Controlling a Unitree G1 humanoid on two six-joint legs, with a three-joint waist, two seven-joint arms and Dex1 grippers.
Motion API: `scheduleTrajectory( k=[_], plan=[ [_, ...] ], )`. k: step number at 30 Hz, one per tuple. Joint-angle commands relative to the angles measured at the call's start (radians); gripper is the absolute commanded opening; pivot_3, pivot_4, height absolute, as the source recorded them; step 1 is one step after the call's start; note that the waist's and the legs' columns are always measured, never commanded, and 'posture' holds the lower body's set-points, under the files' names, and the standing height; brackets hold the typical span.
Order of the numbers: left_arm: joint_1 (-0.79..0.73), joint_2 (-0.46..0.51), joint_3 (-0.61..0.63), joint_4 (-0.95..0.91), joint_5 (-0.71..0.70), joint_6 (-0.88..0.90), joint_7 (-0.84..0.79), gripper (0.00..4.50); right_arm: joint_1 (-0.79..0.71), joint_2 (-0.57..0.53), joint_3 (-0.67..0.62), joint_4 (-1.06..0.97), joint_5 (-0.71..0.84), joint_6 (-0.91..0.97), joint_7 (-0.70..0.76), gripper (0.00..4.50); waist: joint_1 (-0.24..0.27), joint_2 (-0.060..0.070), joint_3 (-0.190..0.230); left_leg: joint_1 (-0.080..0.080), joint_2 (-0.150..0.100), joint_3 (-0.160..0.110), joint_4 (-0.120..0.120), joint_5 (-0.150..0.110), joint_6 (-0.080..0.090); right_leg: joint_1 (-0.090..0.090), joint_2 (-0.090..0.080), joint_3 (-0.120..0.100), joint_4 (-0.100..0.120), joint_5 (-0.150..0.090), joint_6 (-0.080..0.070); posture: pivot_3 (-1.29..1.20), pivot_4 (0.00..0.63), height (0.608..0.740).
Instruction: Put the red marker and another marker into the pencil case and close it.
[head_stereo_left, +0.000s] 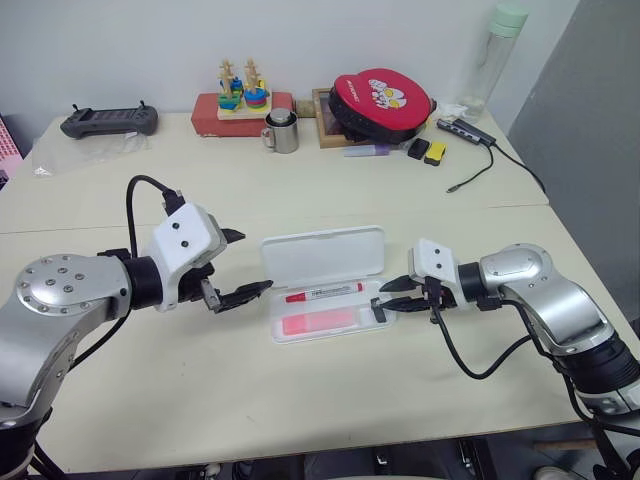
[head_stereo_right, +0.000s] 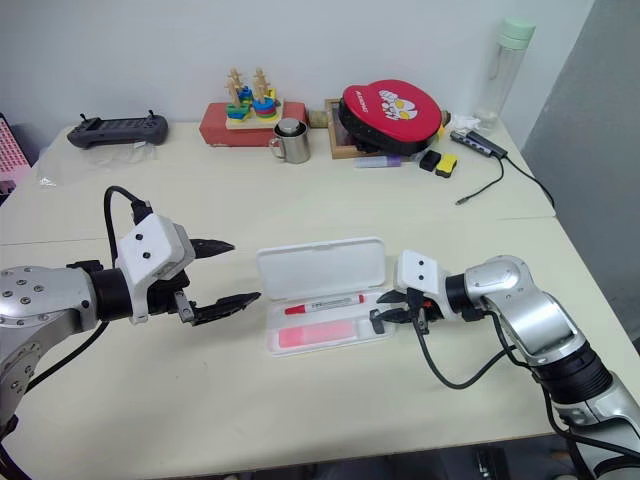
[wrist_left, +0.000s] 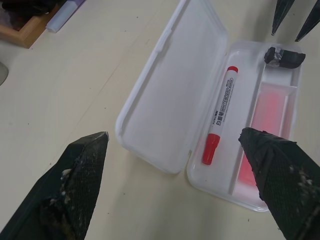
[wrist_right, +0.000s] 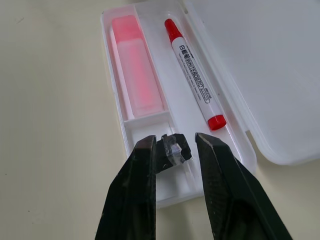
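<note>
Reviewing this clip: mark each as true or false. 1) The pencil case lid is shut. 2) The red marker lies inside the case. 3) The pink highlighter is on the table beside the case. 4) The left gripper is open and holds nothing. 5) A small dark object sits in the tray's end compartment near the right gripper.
1) False: the pencil case lies open, lid flat on the table.
2) True: the red marker lies in the tray's long slot.
3) False: the pink highlighter lies in the tray, next to the marker.
4) True: the left gripper is open and empty.
5) True: the small dark object sits there, at the right gripper.
</note>
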Motion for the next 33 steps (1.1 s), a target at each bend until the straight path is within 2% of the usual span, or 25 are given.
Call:
scheduleTrajectory(
  k=[1, 16, 33],
  plan=[
    [-0.003, -0.002, 0.006, -0.009, 0.009, -0.022, 0.005, 4.50, -0.020, 0.007, 0.004, 0.000, -0.018, -0.028, -0.005, 1.34, 0.000, 0.000, 0.000, 0.000, 0.000, 0.000, 0.000, 0.000, 0.000, 0.000, 0.000, 0.000, 0.000, 0.000, 0.000, 0.00, 0.150, 0.740],
    [0.022, 0.011, 0.036, -0.034, -0.017, -0.016, -0.027, 4.50, -0.013, 0.020, 0.026, 0.126, -0.082, -0.117, 0.006, 1.34, 0.000, 0.000, 0.000, 0.000, 0.000, 0.000, 0.000, 0.000, 0.000, 0.000, 0.000, 0.000, 0.000, 0.000, 0.000, 0.00, 0.150, 0.740],
    [0.025, -0.001, 0.015, -0.036, -0.009, -0.022, -0.012, 4.50, -0.035, 0.074, 0.043, 0.080, -0.081, -0.094, 0.004, 1.34, 0.000, 0.000, 0.000, 0.000, 0.000, 0.000, 0.000, 0.000, 0.000, 0.000, 0.000, 0.000, 0.000, 0.000, 0.000, 0.00, 0.150, 0.740]
  ],
)
